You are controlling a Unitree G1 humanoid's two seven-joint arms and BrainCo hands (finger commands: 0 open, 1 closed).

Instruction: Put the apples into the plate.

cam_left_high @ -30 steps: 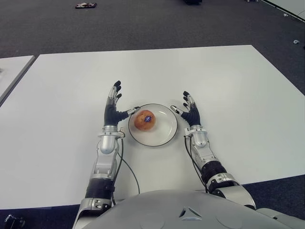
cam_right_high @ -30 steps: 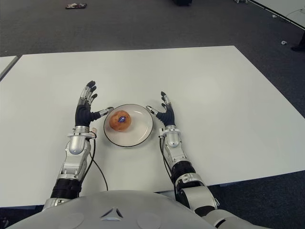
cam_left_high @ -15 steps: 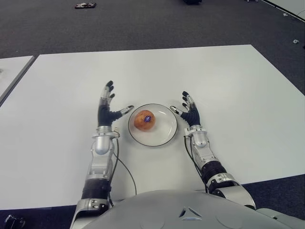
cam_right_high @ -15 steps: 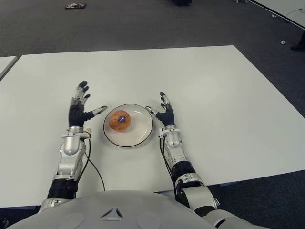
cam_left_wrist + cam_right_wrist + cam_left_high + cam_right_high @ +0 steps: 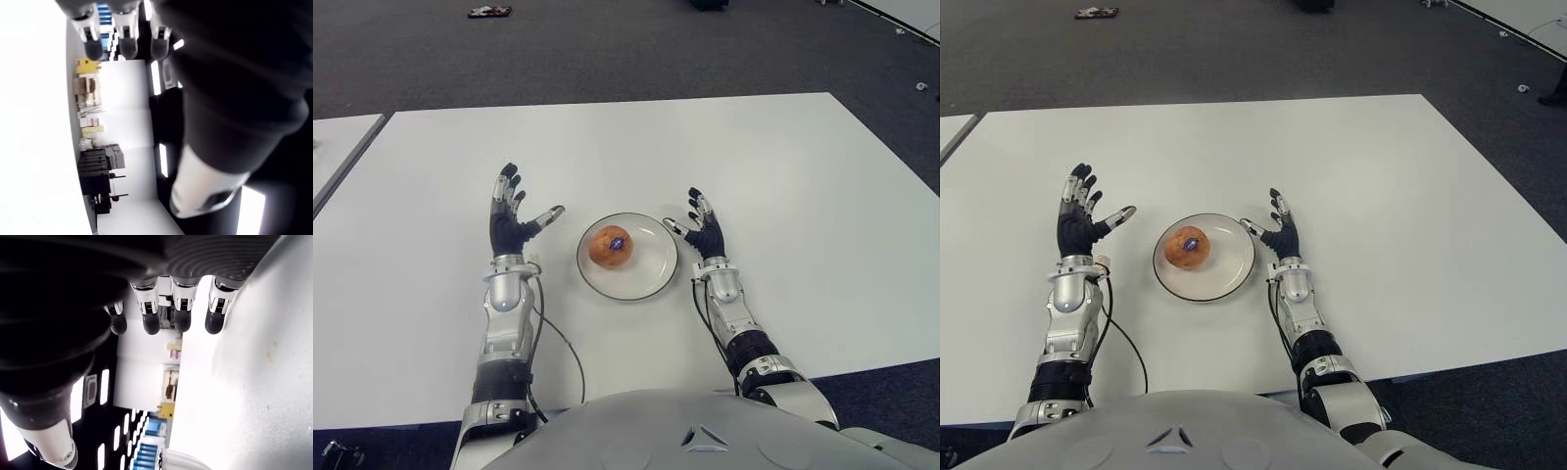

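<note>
White plate (image 5: pixel 651 277) at frame centre holds the one apple (image 5: pixel 610 246) I see, so the job looks done, with the left robot hand (image 5: pixel 509 219) and right robot hand (image 5: pixel 704 231) spread open and empty either side.

Seeing left hand (image 5: pixel 513 223) and right hand (image 5: pixel 703 231) showing black palms, silver finger segments, dark fingertips. Silver cylindrical wrists leading into grey forearms with black elbow bands. Black cable (image 5: pixel 560 345) looping off left forearm. Grey torso shell showing small triangular mark.
</note>
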